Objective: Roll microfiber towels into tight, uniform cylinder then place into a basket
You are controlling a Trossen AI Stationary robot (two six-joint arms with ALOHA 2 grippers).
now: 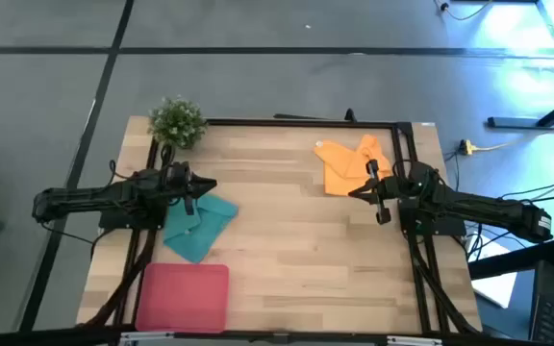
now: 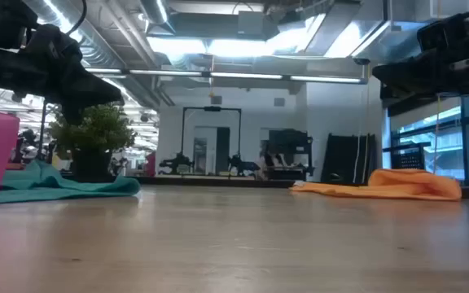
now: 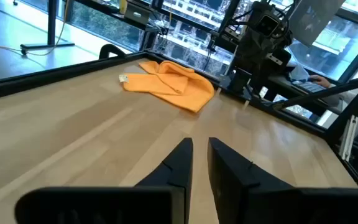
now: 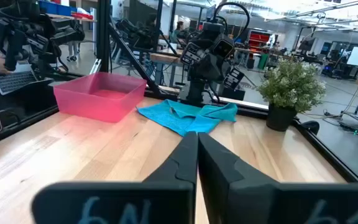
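The wooden table [image 1: 287,240] had a dark rail along its far edge and both sides, and its whole middle was bare wood, so there was wide room between the two arms.

The left gripper [image 1: 203,186] hung above the left part of the table, over the far corner of the teal towel [image 1: 198,227]. Its fingers [image 3: 178,167] were nearly pressed together, with only a thin slit between them, and they held nothing. The right gripper [image 1: 359,191] hung at the right side, just beside the near edge of the orange towel [image 1: 350,165]. Its fingers [image 4: 185,157] were pressed together and also empty.

The teal towel lay loosely crumpled, not rolled, between the potted plant [image 1: 177,121] at the far left corner and the pink basket [image 1: 183,297] at the near left edge. The orange towel lay crumpled near the far right corner, close to the rail. A small white tag [image 3: 123,78] showed at one corner of it; if there was writing on the tag, it was too small to read.

The pink basket stood near the teal towel but apart from it, and as far as the right wrist view showed, nothing lay in it.
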